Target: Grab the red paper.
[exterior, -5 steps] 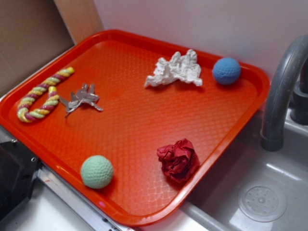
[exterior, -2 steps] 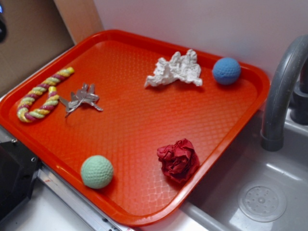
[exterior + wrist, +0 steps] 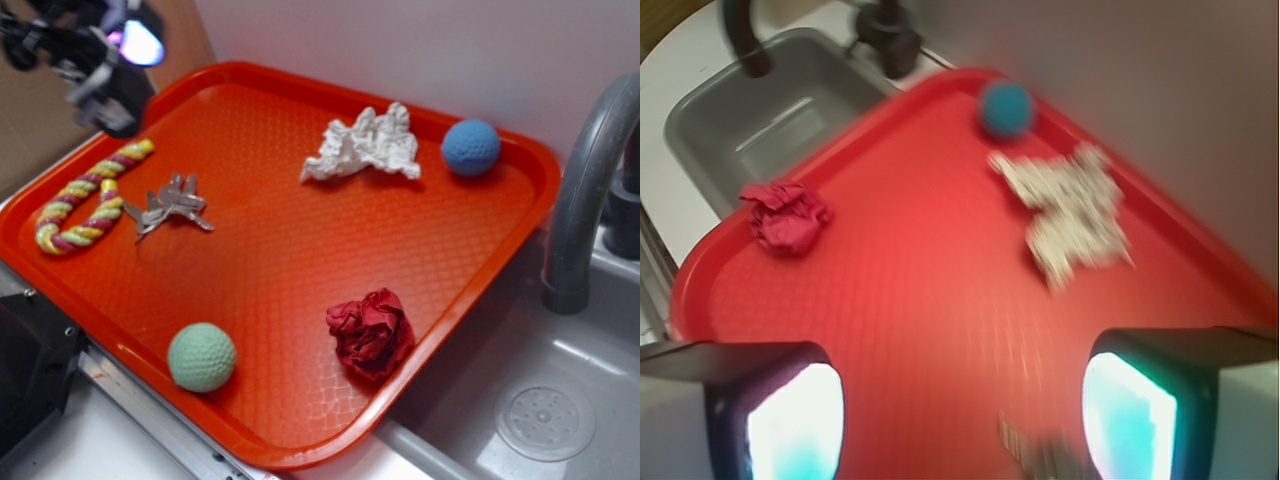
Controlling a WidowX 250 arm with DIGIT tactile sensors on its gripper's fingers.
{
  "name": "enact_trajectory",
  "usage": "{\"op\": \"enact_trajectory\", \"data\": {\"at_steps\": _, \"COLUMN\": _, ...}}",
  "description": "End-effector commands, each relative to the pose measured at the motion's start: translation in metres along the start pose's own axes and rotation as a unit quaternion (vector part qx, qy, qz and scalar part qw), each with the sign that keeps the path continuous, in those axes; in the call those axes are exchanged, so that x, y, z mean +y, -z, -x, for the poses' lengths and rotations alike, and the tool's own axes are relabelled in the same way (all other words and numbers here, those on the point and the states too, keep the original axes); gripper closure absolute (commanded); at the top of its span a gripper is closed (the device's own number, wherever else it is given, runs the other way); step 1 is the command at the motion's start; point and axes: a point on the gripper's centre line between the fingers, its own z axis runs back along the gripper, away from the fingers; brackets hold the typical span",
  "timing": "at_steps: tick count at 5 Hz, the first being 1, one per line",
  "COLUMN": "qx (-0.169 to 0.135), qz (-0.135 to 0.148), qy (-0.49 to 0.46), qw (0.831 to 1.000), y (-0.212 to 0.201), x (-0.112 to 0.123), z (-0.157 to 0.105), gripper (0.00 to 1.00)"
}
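Jaws apart, far from red paper [image 3: 371, 333].

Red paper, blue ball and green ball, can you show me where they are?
red paper [image 3: 371, 334], exterior view, middle of its crumpled folds.
blue ball [image 3: 470, 147], exterior view, centre of its round face.
green ball [image 3: 201, 357], exterior view, centre of its dimpled surface.

High exterior, blurred wrist; shared tray [image 3: 250, 250]

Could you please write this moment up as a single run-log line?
phase: approach | pincer: open, empty, above tray's far left corner | red paper: untouched, near tray's sink-side edge | contact: none
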Motion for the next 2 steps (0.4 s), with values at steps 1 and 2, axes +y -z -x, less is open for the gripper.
{"op": "enact_trajectory", "data": {"at_steps": 1, "qx": -0.002, "qz": 0.081, "qy": 0.247, "qw": 0.966, "y": 0.051, "x": -0.055, "z": -0.032, "gripper": 0.0}}
{"op": "enact_trajectory", "data": {"at_steps": 2, "qx": 0.008, "qz": 0.107, "qy": 0.288, "qw": 0.952, "y": 0.072, "x": -0.062, "z": -0.034, "gripper": 0.0}}
